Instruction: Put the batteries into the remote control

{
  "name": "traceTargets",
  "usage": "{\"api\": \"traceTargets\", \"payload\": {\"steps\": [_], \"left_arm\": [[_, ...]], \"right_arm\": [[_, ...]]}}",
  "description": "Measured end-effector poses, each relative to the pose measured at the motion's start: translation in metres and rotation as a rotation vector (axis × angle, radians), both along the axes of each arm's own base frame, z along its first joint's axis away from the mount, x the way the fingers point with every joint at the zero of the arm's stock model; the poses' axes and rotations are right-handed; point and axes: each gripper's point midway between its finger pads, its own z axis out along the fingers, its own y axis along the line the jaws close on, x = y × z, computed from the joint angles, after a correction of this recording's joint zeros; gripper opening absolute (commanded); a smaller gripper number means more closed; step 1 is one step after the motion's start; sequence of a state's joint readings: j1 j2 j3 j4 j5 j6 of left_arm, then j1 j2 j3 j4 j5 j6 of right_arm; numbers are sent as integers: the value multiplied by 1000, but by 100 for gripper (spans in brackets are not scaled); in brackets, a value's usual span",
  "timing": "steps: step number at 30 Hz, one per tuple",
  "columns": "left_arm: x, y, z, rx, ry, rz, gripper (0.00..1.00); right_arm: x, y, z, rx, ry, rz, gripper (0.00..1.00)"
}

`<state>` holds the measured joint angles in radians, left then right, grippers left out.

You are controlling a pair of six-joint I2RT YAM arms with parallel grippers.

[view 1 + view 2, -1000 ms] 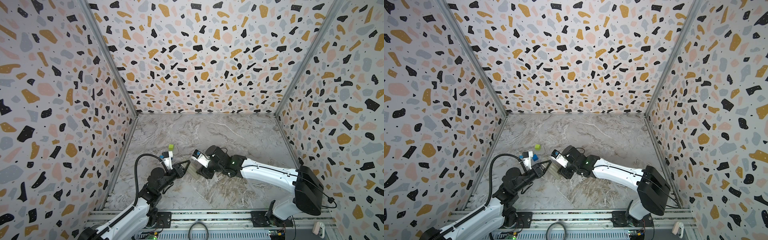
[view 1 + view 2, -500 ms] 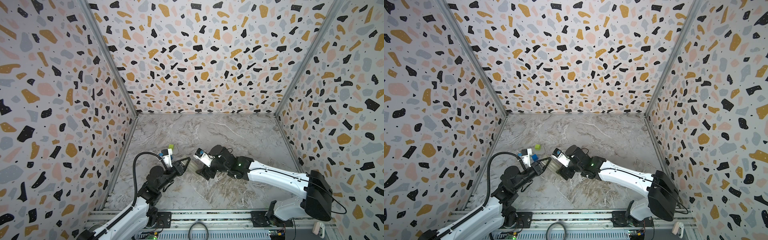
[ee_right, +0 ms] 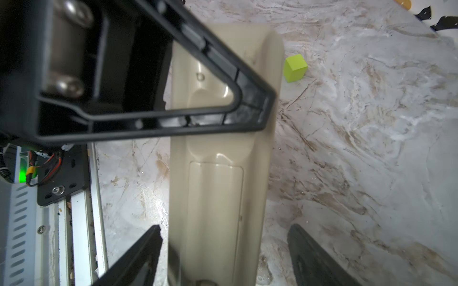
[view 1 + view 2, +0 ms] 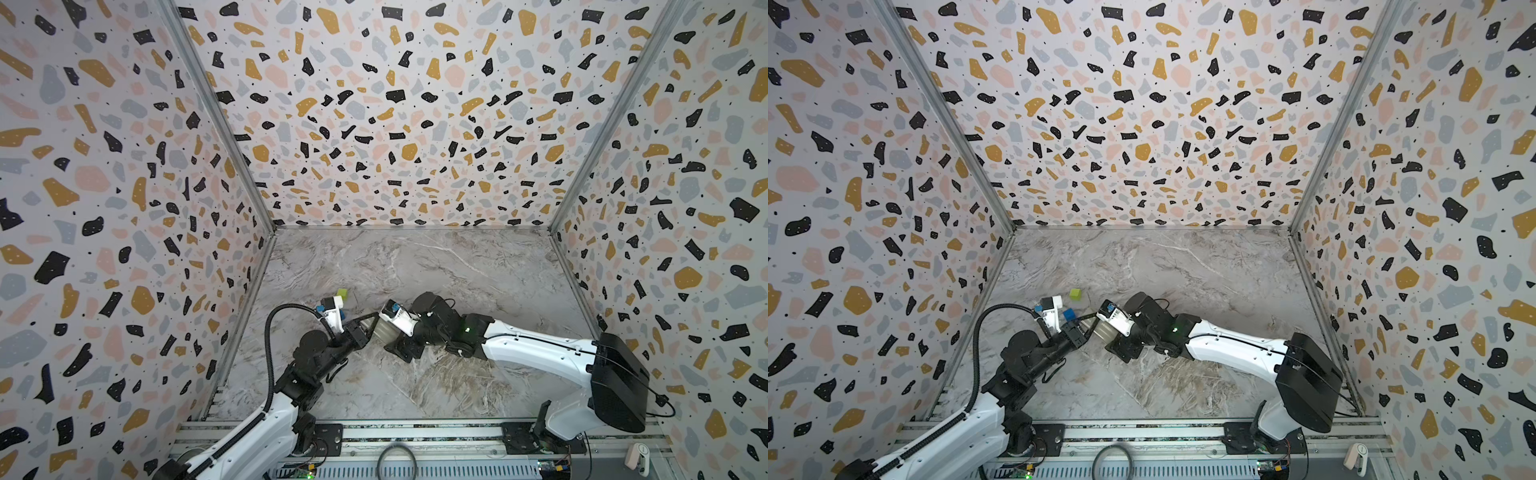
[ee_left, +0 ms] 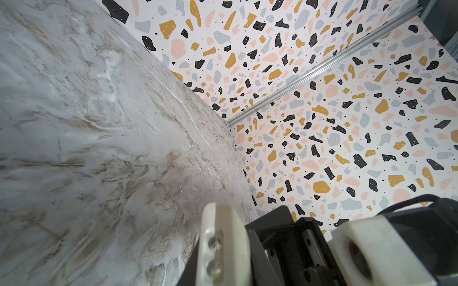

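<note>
The remote control [image 3: 218, 198] is at lower centre in both top views, beige back up and battery cover shut. The left fingers [image 3: 257, 109] are clamped across one end. The right fingers [image 3: 138, 257] straddle the other end, spread wide and clear of both long edges. A green cube [image 3: 295, 68] lies near. The marbled table [image 4: 457, 270] is open behind, up to the terrazzo walls [image 4: 395, 104].

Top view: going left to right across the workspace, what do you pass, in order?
In a top view: left wrist camera → green cube → remote control → right arm's green light → right arm's large black housing. Blue cube skipped: it overlaps the green cube.
</note>
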<state>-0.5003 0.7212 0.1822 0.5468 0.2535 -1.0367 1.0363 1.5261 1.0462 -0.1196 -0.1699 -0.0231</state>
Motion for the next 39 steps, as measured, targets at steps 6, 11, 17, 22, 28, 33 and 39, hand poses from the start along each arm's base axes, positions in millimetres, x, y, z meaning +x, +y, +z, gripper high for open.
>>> {"api": "traceTargets", "payload": {"steps": [6,11,17,22,28,33,39], "left_arm": [[1,0,-1,-1,7,2,0],[2,1,-1,-2,8,8,0],[2,1,0,0,3,9,0],[3,-2,6,32,-20,-3,50],[4,-4,16,101,-71,-21,81],[-1,-10,24,156,-133,-78,92],[-18,-22,42,157,-238,-181,100]], "right_arm": [[0,1,-6,-13,8,1,65],[-1,2,-6,-10,12,2,49],[1,1,-5,-2,18,-12,27],[4,-7,-3,36,17,-23,17],[19,-35,-1,59,25,-86,13],[23,-50,9,122,46,-92,12],[6,-61,56,315,47,19,11]]}}
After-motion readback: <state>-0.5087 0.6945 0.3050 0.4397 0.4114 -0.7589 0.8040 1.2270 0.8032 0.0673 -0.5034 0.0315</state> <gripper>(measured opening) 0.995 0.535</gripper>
